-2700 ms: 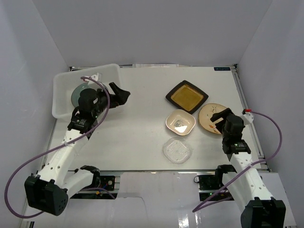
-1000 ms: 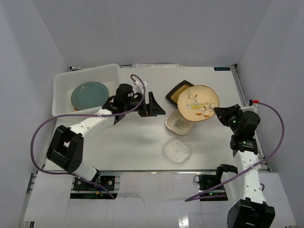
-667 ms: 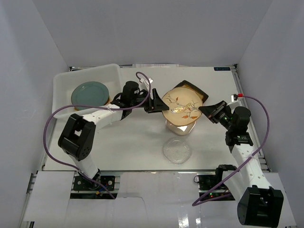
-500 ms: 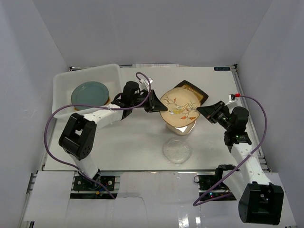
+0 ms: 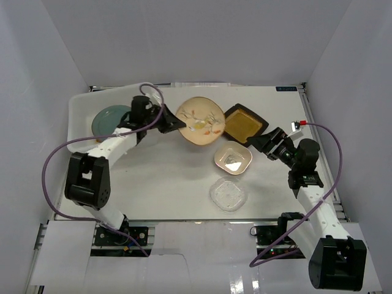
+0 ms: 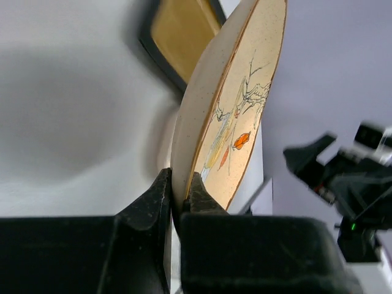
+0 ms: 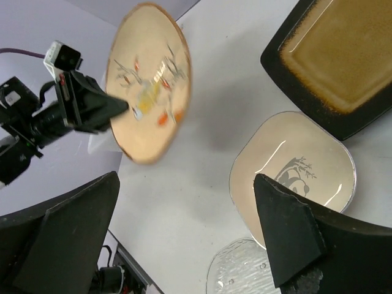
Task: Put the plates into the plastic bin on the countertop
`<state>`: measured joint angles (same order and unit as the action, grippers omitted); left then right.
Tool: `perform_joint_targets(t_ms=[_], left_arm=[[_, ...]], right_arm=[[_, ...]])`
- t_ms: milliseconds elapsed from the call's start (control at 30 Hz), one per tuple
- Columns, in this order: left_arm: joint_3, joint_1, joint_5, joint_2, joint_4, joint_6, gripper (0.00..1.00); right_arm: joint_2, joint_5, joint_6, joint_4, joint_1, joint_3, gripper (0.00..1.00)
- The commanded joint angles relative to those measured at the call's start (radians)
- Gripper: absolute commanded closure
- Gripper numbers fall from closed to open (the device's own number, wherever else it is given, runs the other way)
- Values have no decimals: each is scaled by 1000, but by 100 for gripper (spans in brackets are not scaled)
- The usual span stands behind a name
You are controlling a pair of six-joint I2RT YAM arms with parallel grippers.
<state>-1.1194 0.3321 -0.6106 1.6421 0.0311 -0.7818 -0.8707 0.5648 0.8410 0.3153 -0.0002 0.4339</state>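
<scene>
Your left gripper (image 6: 177,184) pinches the rim of the cream floral round plate (image 5: 200,120), right gripper (image 5: 264,142) gaping empty: it could slip before the upper-left white plastic bin (image 5: 76,101).

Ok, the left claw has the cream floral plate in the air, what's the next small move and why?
Probably swing the left claw leftward until the cream floral round plate hangs over the white translucent plastic bin. The claw pinches the plate's rim, the plate sits right of the bin, and the right claw stands open, clear of it.
</scene>
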Motion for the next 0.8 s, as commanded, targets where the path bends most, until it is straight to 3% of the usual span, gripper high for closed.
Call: perform_joint_targets(t_ms=[0,167,367,567,767], left_arm=[[-42,-227,-6,-218,-100,-54,100],[16,-492,45,-304,-60,-80,100],[62,-659,159,-275,32,-56,100],[29,-702,192,-156,38,-63,100],[16,-703,323,-101,67,-7,100]], right_arm=[[24,10,-59,15,38,22,4],[-4,-25,-121,-8,92,19,4],[-89,-68,-145,2,118,20,4],[-226,-109,-138,45,123,58,6],[-361,-219,-129,100,124,81,7]])
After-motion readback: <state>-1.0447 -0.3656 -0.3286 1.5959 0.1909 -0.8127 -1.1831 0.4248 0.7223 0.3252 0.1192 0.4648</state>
